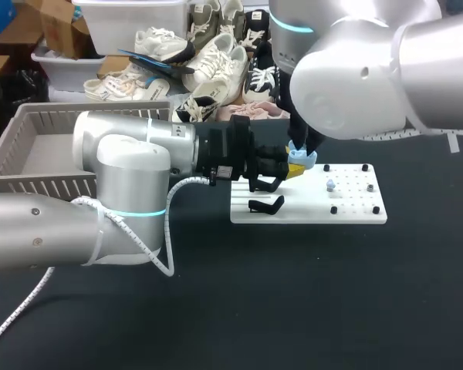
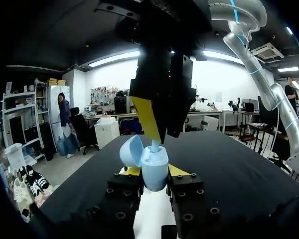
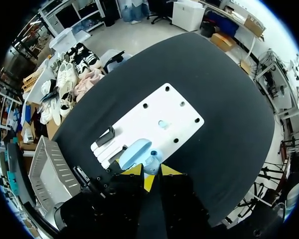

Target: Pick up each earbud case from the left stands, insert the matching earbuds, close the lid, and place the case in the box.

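Nearest us spreads the black table (image 1: 293,308). Above its white board (image 1: 355,212) our left gripper (image 2: 154,172) clamps the pale blue case (image 2: 154,164), lid open. Our right gripper (image 3: 150,174) pinches an earbud (image 3: 153,160) into it, tip hidden. Farther off, our left arm partly covers the grey basket (image 1: 31,127).

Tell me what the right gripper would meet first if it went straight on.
Most likely the open earbud case in the left gripper, just ahead of the right gripper; the gap is unclear.
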Motion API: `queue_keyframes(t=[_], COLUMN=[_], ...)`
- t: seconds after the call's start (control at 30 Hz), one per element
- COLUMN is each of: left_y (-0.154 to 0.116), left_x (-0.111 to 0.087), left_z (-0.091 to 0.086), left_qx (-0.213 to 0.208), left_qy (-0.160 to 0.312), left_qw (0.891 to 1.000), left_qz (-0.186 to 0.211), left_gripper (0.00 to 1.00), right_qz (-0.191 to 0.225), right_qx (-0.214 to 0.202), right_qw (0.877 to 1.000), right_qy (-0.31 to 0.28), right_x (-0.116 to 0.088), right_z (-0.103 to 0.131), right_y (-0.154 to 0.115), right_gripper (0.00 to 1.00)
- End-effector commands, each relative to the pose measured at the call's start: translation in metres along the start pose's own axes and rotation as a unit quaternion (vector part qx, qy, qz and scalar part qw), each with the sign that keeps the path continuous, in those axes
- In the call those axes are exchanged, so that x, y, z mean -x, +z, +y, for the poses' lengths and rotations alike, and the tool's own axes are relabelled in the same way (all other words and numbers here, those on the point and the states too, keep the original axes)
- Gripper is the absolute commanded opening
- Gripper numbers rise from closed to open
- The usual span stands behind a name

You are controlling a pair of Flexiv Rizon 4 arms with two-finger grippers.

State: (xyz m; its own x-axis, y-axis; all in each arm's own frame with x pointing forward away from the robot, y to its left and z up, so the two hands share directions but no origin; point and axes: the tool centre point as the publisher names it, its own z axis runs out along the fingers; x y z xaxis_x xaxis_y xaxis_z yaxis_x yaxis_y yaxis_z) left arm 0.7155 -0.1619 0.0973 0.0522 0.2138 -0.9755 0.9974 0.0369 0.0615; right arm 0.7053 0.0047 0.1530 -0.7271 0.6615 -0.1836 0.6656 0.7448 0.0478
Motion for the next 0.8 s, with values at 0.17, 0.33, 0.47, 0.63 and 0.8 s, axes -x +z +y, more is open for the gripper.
queue_keyframes(t=[0.17, 0.33, 0.47, 0.63, 0.8], left_y=[0.0, 0.0, 0.0, 0.0, 0.0], left_x=[-0.001, -0.001, -0.001, -0.001, -0.001], left_z=[-0.001, -0.001, -0.001, -0.001, -0.001], left_qx=[0.001, 0.001, 0.001, 0.001, 0.001], left_qy=[0.001, 0.001, 0.001, 0.001, 0.001], left_qw=[1.0, 1.0, 1.0, 1.0, 1.0], left_qz=[-0.001, -0.001, -0.001, -0.001, -0.001], left_gripper=[0.0, 0.0, 0.0, 0.0, 0.0], right_qz=[0.002, 0.0, -0.005, -0.009, -0.009], right_qx=[-0.001, -0.001, 0.0, 0.001, 0.0], right_qw=[1.0, 1.0, 1.0, 1.0, 1.0], right_qy=[0.001, 0.003, 0.005, 0.008, 0.009], right_x=[-0.001, 0.0, 0.001, 0.002, 0.002], right_z=[-0.001, -0.004, -0.005, -0.007, -0.008], right_y=[0.002, 0.0, -0.005, -0.009, -0.007], right_gripper=[0.0, 0.0, 0.0, 0.0, 0.0])
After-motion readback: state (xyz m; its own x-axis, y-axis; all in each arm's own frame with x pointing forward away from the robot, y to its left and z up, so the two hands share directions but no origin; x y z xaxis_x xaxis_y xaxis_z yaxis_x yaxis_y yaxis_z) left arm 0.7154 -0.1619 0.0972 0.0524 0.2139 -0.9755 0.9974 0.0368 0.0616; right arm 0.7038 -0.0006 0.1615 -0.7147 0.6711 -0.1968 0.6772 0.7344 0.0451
